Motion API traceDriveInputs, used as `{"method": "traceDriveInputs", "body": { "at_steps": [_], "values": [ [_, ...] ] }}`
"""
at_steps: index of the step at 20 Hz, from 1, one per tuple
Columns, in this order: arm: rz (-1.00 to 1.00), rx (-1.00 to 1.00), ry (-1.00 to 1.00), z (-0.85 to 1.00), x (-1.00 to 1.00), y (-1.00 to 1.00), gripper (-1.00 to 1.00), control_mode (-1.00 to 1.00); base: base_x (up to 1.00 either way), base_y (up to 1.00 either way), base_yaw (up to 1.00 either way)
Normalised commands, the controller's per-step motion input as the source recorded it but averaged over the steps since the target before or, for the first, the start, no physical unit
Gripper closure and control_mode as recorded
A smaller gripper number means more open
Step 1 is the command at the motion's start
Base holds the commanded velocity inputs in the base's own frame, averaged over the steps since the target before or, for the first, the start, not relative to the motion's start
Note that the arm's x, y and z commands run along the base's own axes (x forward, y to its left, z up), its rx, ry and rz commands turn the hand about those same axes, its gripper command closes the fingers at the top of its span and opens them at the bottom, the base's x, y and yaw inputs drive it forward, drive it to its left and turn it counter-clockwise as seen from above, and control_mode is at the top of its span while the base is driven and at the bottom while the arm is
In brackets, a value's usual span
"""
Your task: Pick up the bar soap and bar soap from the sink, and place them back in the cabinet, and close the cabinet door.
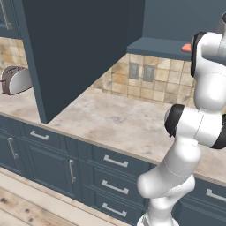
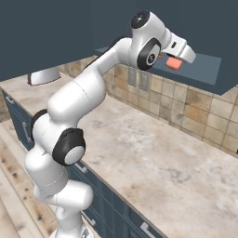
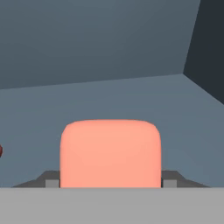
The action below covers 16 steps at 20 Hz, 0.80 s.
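Observation:
A salmon bar soap (image 3: 110,151) sits between my gripper's (image 3: 110,183) two finger tips, which press on its sides. The gripper (image 2: 175,59) is shut on this bar soap (image 2: 174,63) inside the open upper cabinet (image 2: 204,69), just above its floor. From the left, a bit of the bar soap (image 1: 186,47) peeks out beside the arm at the cabinet's (image 1: 154,46) bottom shelf. The cabinet door (image 1: 84,48) stands swung wide open to the left over the counter. A dark red sliver (image 3: 1,151) shows at the hand view's left edge; what it is cannot be told. The sink is out of view.
A marbled counter (image 1: 119,121) runs below the cabinet, backed by a tiled wall with two outlets (image 1: 141,71). A silver toaster (image 1: 15,79) stands at the counter's far left. Blue drawers and base cabinets (image 1: 110,176) line the front.

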Motion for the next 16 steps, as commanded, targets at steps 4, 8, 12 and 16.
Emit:
{"method": "traceDriveInputs", "body": {
  "at_steps": [4,8,12,16],
  "values": [
    [0.00,0.00,0.00,-0.07,0.00,0.00,1.00,-1.00,0.00,0.00,0.00],
    [0.00,0.00,0.00,-0.10,0.02,0.00,1.00,-1.00,0.00,0.00,0.00],
    [0.00,0.00,0.00,-0.15,0.02,0.00,1.00,-1.00,0.00,0.00,0.00],
    [0.00,0.00,0.00,-0.15,0.00,0.00,1.00,-1.00,0.00,0.00,0.00]
  ]
}}
